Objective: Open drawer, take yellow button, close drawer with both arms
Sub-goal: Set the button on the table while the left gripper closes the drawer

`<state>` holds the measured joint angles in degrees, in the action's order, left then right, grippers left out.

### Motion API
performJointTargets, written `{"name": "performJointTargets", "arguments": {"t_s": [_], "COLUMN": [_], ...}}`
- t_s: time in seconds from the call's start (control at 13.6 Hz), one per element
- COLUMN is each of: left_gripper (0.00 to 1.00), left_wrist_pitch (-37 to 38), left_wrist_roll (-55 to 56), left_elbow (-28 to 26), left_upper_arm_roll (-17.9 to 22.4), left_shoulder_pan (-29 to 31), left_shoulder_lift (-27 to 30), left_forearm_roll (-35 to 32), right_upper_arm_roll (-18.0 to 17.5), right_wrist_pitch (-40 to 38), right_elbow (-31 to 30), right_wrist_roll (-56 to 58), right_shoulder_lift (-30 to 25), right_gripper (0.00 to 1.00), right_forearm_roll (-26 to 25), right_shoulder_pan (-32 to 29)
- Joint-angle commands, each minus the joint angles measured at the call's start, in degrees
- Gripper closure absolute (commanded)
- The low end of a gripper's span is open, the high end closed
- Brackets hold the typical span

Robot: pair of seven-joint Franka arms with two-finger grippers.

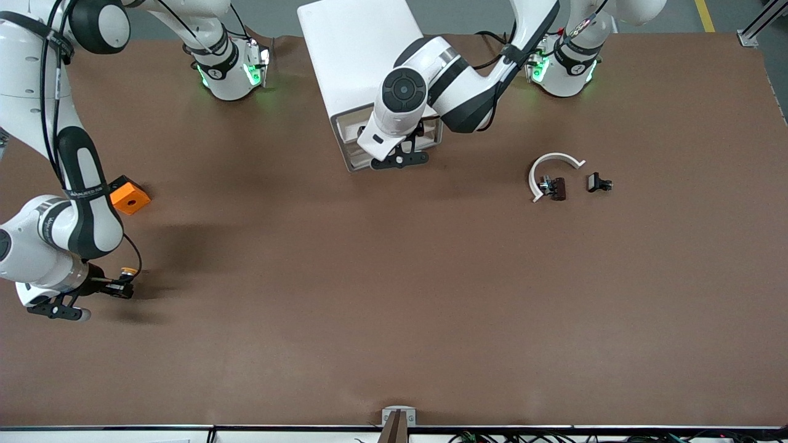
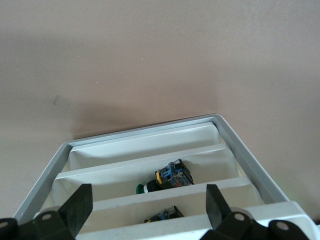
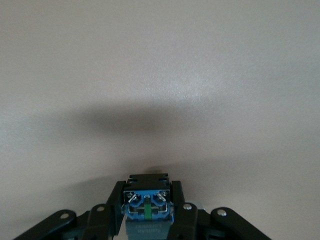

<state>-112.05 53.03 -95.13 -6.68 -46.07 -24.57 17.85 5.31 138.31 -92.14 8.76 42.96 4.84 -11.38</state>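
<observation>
Right gripper [image 1: 120, 288]: closed on the button [image 3: 148, 206], fingers pressing its two sides, above bare table toward the right arm's end.
Button: clamped between the right gripper's fingers [image 3: 113, 210], its bluish base facing the wrist camera; in the front view its orange cap [image 1: 128, 271] shows at the fingertips.
Left gripper [image 2: 149, 206]: spread wide, holding nothing, poised over the open drawer [image 1: 351, 161].
Drawer: pulled out of the white cabinet [image 1: 357, 52], directly beneath the left gripper; white dividers split it into compartments.
Drawer contents: a green-capped push-button [image 2: 167, 179] lies in the compartment below the left fingertips; another small part [image 2: 165, 215] lies in the next compartment, closer to the gripper.
Orange cube [image 1: 129, 195]: on the table just beside the right arm, apart from its gripper.
White arc [image 1: 550, 170]: on the table, well away from the left gripper, touching a dark clip [image 1: 556, 188]; a second clip [image 1: 597, 183] lies near.
</observation>
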Motion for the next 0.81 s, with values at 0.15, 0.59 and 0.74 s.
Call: {"name": "performJointTargets", "arguments": {"t_s": [0.15,0.59,0.74], "left_gripper": [0.00,0.00,0.00], "left_wrist_pitch": [-0.19,-0.10,-0.10], "left_wrist_roll": [-0.30,-0.30,-0.30], "left_elbow": [0.03,-1.20,-1.29], "left_upper_arm_roll": [-0.08,-0.35,-0.35], "left_shoulder_pan": [-1.64,-4.98,-4.99], "left_shoulder_lift": [0.40,-0.39,-0.66], "left_forearm_roll": [1.75,1.75,1.75], "right_upper_arm_roll": [-1.35,-1.44,-1.61], "right_wrist_pitch": [-0.23,-2.25,-6.18], "right_elbow": [2.49,3.73,3.73], "right_wrist_roll": [0.81,0.82,0.64], "right_shoulder_lift": [1.78,0.29,-1.46], "right_gripper": [0.00,0.00,0.00], "right_forearm_roll": [-0.62,-2.21,-2.12], "right_shoulder_pan": [-1.54,-0.57,-0.49]}}
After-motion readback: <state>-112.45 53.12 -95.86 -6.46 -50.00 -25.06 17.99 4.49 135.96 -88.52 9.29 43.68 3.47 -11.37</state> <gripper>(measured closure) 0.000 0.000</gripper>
